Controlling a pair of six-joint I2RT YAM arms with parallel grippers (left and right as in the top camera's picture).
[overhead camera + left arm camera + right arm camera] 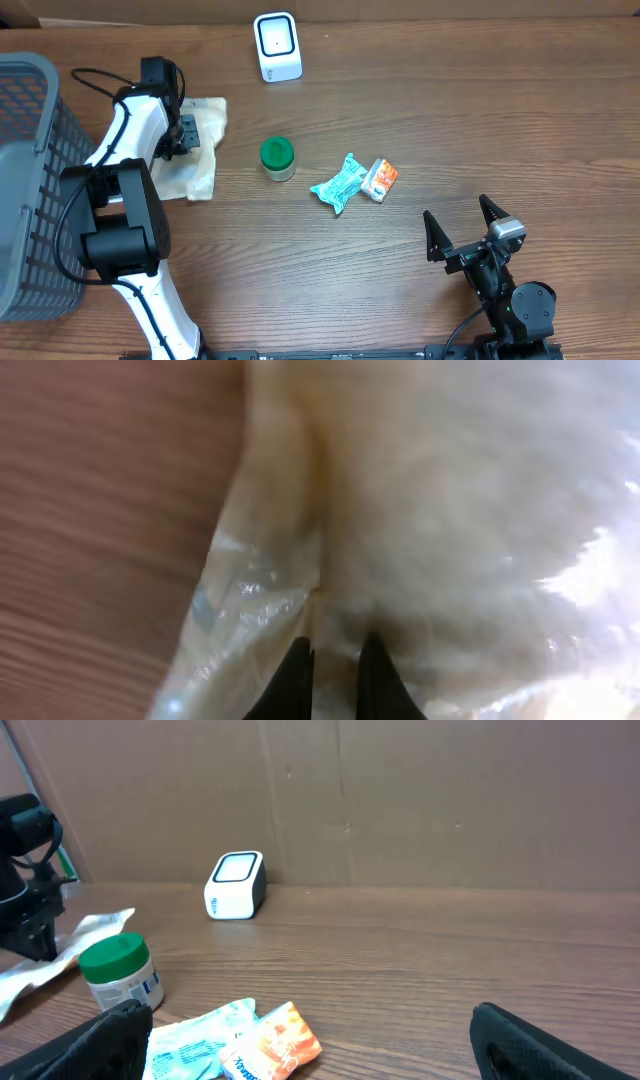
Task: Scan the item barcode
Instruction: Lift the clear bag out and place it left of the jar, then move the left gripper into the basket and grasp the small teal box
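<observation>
Robot test bench dressed as a mock shop checkout. Wood-grain tabletop (450, 120), cardboard wall (450, 800) behind its far edge. White barcode scanner (277, 46) at far edge, gray mesh basket (40, 110) at left edge. Jar (277, 158), teal packet (340, 184), orange packet (379, 180) mid-tabletop. Robot arm (125, 215) at left, second arm (505, 280) at near edge.
</observation>
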